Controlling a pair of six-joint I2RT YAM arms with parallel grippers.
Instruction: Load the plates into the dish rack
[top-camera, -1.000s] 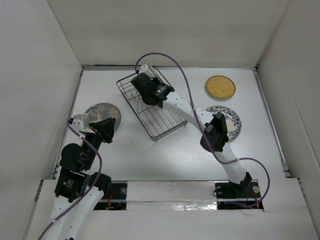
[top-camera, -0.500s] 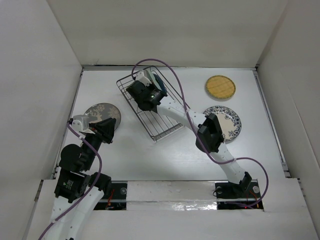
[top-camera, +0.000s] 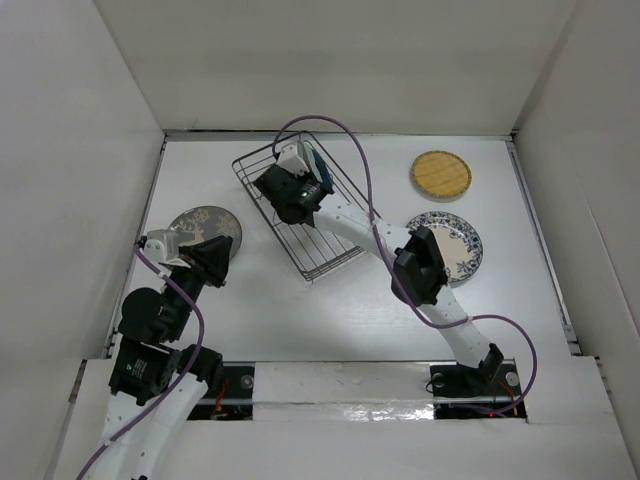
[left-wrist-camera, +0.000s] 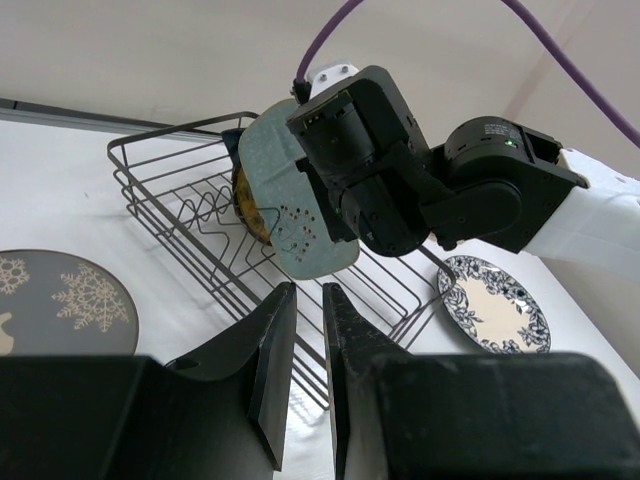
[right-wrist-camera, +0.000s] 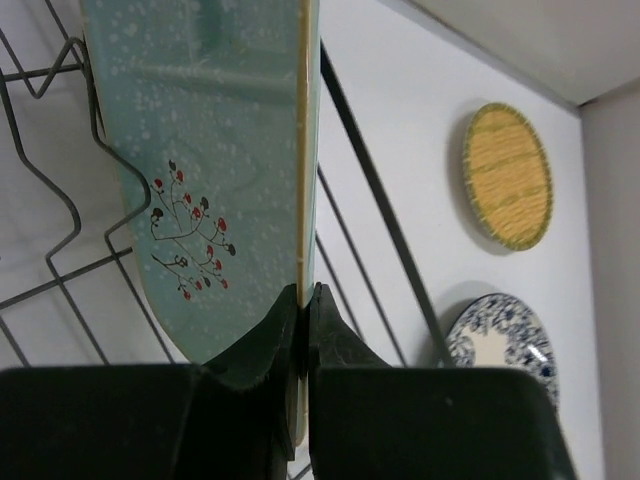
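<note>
My right gripper (top-camera: 300, 172) (right-wrist-camera: 303, 292) is shut on the rim of the pale green rectangular plate (right-wrist-camera: 200, 170) (left-wrist-camera: 292, 215), holding it on edge over the far end of the wire dish rack (top-camera: 325, 245) (left-wrist-camera: 180, 235). Behind it in the rack stand a yellow plate (left-wrist-camera: 243, 205) and a dark blue one (left-wrist-camera: 232, 133). The grey floral plate (top-camera: 198, 224) (left-wrist-camera: 60, 300) lies flat at the left. Just beside it, my left gripper (top-camera: 214, 262) (left-wrist-camera: 308, 292) is open by a narrow gap and holds nothing.
A second yellow round plate (top-camera: 440, 175) (right-wrist-camera: 508, 175) lies at the far right. A patterned round plate (top-camera: 458, 240) (left-wrist-camera: 497, 312) lies nearer, partly under the right arm. White walls close in the table on three sides.
My right gripper has kept the green plate over the rack's far end. The left arm has not moved.
</note>
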